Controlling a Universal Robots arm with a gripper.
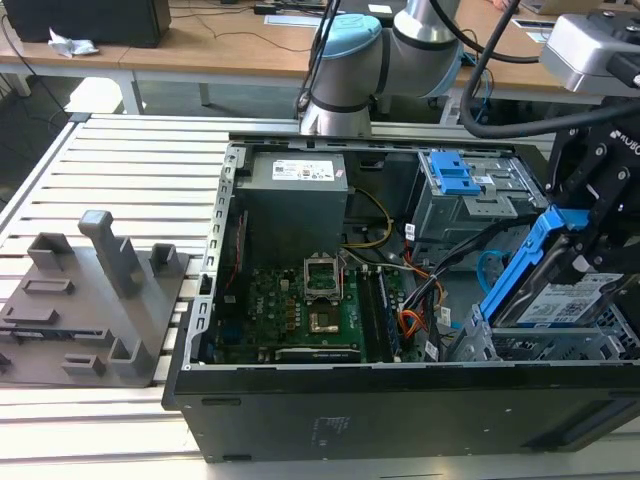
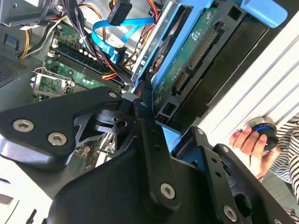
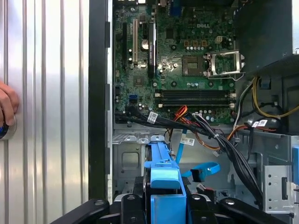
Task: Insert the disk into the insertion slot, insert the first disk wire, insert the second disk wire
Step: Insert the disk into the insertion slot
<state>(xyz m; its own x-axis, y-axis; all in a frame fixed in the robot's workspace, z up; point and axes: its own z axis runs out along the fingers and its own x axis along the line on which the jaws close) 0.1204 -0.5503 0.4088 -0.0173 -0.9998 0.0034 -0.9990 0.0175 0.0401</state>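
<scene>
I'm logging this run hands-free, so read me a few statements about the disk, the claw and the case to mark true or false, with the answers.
1. The disk sits tilted at the insertion slot, not flat inside it. True.
2. The claw is empty. False: it is shut on the disk's blue carrier.
3. The grey fixture stands at the exterior view's right of the computer case. False: it stands at the left.
4. The motherboard lies uncovered inside the case. True.
5. In the second wrist view, a hand touches a round knob. True.
</scene>
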